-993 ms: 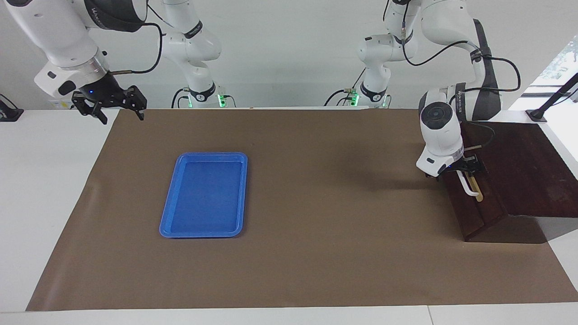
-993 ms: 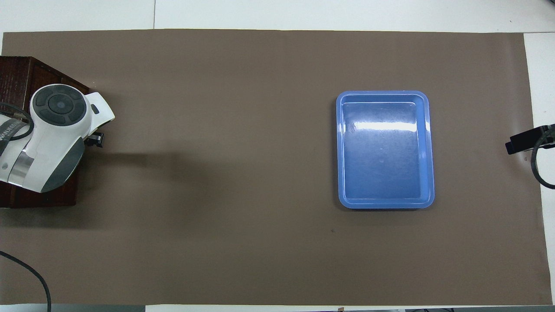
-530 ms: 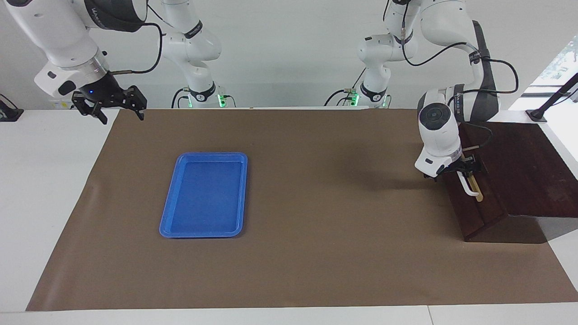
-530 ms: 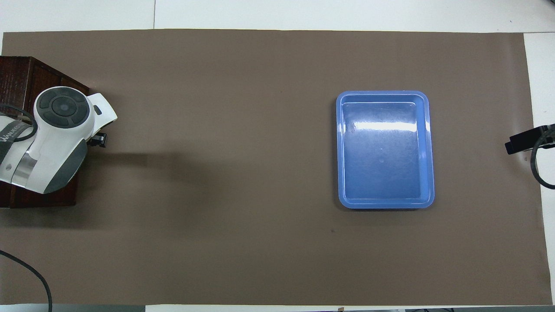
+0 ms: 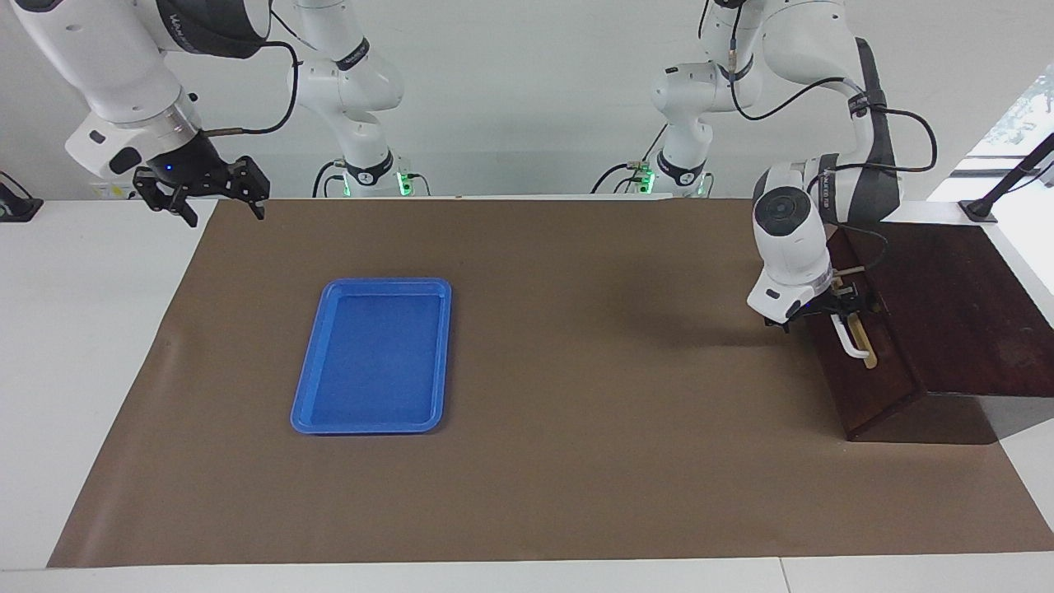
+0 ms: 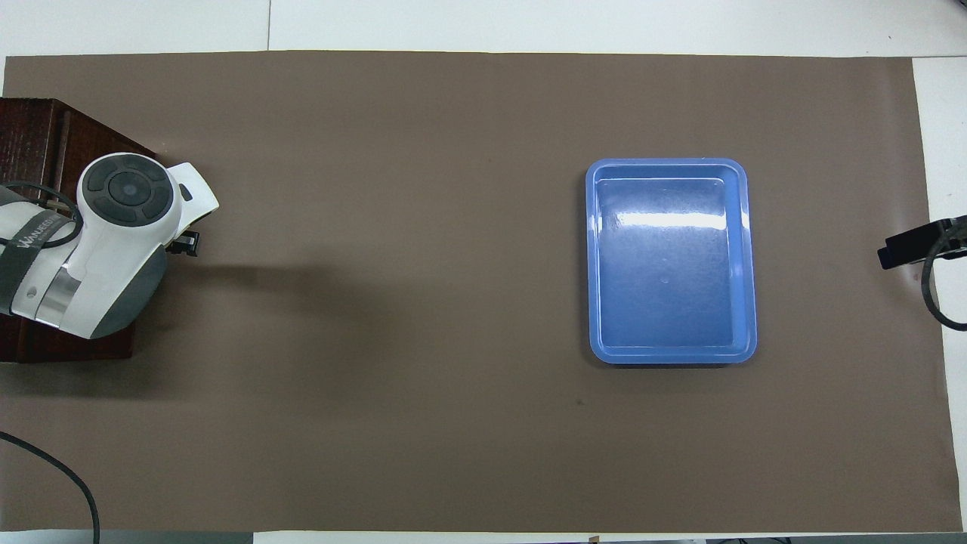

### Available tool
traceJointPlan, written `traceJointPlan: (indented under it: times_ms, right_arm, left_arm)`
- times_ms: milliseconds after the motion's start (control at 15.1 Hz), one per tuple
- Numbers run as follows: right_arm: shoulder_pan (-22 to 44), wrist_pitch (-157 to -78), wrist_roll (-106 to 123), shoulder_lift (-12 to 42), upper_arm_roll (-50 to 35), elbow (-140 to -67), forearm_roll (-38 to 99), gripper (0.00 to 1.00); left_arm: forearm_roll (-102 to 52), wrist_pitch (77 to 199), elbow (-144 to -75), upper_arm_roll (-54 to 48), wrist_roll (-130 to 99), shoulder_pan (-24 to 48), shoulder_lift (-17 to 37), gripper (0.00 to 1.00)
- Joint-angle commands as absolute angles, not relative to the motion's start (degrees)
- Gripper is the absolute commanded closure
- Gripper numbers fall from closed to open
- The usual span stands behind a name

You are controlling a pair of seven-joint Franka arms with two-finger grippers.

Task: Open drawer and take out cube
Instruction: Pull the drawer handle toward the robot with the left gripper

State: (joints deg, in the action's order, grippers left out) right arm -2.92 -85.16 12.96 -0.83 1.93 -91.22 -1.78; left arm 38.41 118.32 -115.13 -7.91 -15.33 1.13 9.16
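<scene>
At left arm's end of table, your left gripper (image 5: 841, 306) is open at white handle (image 5: 851, 338) of drawer (image 5: 860, 371), now pulled slightly out versus a second ago. Opening just begun; cube hidden, presumably inside. Right gripper (image 5: 216, 193) waits, fingers spread, over table edge; blue tray (image 5: 312, 399) untouched.

The drawer (image 5: 869, 362) is a dark brown wooden front set in a dark cabinet at the left arm's end of the bench, standing on the brown mat. Its face carries a white bar handle (image 5: 848, 338) mounted on a tan strip, the bar running along the front. In the overhead view only a sliver of the dark wood (image 6: 45, 136) shows, the rest covered by the arm above it. The front sits pulled slightly out from the cabinet (how far open cannot be judged). The cube cannot be seen in either view.
</scene>
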Motion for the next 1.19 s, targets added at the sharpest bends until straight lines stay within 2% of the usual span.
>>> traceJointPlan:
  times_ms: [0,1126]
  right_arm:
    - [-3.16,-84.55,11.87,-1.23,1.67,-91.23,-2.20,0.00]
    - [-3.69,-85.43,11.95,-1.14,1.85,-90.88,-0.70,0.00]
  left_arm:
    - [36.13,118.74,-116.19,-7.73,-16.35,3.16,8.79,0.00]
    - [28.21,117.60,-115.58,-7.73,-17.49,9.93,8.79,0.00]
